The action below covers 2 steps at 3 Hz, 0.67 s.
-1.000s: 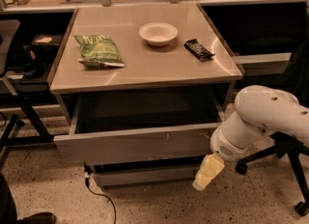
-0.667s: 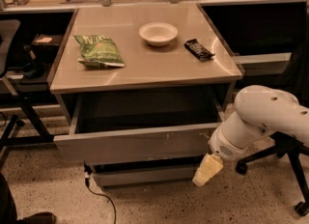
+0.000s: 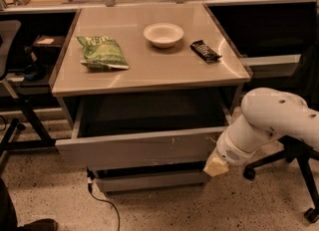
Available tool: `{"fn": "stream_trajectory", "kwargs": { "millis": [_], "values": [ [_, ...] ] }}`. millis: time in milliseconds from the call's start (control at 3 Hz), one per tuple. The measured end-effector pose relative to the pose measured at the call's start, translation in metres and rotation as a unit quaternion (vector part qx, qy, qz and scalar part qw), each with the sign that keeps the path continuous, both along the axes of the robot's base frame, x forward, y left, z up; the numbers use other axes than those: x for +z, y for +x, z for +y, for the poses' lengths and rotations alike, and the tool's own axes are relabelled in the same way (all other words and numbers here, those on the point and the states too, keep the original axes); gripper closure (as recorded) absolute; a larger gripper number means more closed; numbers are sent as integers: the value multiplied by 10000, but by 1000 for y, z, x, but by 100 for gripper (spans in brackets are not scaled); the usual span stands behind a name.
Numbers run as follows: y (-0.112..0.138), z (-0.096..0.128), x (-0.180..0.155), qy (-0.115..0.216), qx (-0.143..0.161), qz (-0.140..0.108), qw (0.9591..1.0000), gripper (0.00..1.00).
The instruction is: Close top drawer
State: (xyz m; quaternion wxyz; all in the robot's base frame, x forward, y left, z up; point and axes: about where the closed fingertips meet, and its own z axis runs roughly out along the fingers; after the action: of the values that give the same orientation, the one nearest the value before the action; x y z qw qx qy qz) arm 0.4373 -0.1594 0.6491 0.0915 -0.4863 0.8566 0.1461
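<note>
The top drawer (image 3: 134, 148) is pulled out from under the desk top, its wide grey front panel with small pale scuffs facing me and its dark inside showing. My gripper (image 3: 215, 166) hangs from the white arm at the right end of that front panel, right at its lower right corner. Its pale tip is close against the panel; I cannot tell whether it touches.
On the desk top (image 3: 149, 70) lie a green chip bag (image 3: 102, 52), a white bowl (image 3: 163, 34) and a dark snack bar (image 3: 205, 50). A lower drawer front (image 3: 149, 180) sits below. An office chair base (image 3: 294, 165) stands at right, another chair at left, a cable on the floor.
The arm and gripper have hardly shifted; the gripper stays at the drawer's right front corner. The drawer is still pulled out about as far.
</note>
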Motion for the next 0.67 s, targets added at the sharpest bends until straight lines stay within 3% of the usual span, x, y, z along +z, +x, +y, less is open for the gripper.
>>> {"fn": "stream_trajectory", "kwargs": {
  "millis": [333,667],
  "values": [
    [26,17,-4,94,154,-122,9998,89],
    [72,55,-6,105,502,-337,9981,100]
  ]
}}
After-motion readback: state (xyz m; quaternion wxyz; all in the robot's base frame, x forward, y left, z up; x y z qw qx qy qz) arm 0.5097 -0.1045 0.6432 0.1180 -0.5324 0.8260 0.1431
